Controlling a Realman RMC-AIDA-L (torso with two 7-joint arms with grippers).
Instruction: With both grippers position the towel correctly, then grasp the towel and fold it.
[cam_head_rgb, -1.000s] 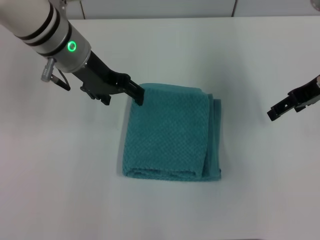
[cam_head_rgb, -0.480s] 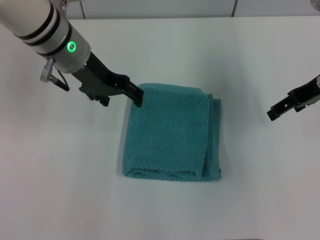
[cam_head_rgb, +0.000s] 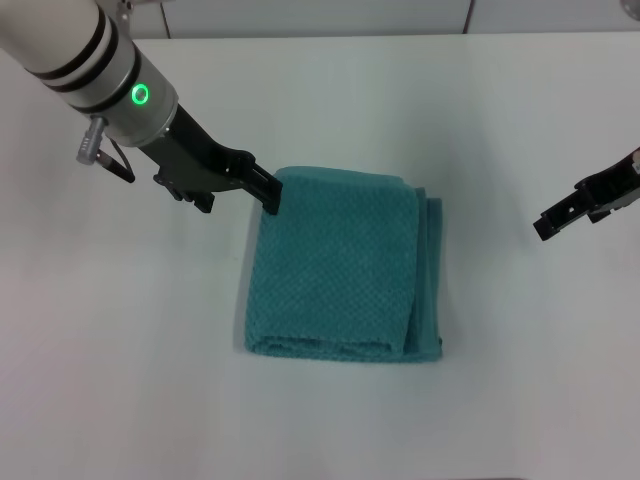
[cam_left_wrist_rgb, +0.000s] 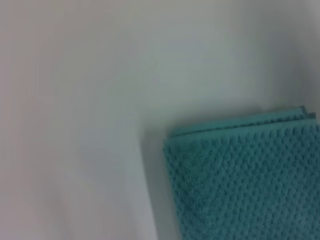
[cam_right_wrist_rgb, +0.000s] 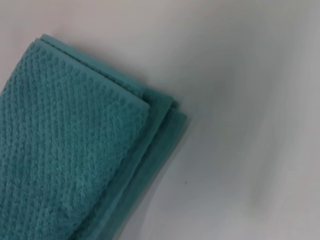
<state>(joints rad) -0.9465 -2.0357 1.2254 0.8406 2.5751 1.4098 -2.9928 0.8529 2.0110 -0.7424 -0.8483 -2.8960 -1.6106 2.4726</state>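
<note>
The teal waffle-weave towel (cam_head_rgb: 340, 265) lies folded into a thick, roughly square stack in the middle of the white table, with layered edges along its right side. My left gripper (cam_head_rgb: 270, 198) reaches down from the upper left, its black tip at the towel's far left corner and just beside its edge. The left wrist view shows that towel (cam_left_wrist_rgb: 245, 180) corner and its stacked layers, with none of the gripper itself. My right gripper (cam_head_rgb: 545, 225) hovers well off to the right, apart from the cloth. A layered corner of the towel (cam_right_wrist_rgb: 65, 145) takes up the left part of the right wrist view.
The white table (cam_head_rgb: 120, 350) surrounds the towel on all sides. Its far edge meets a pale wall panel (cam_head_rgb: 320, 15) at the back.
My left gripper has drawn back slightly to the left from the towel's corner. The towel and the right gripper have stayed where they were.
</note>
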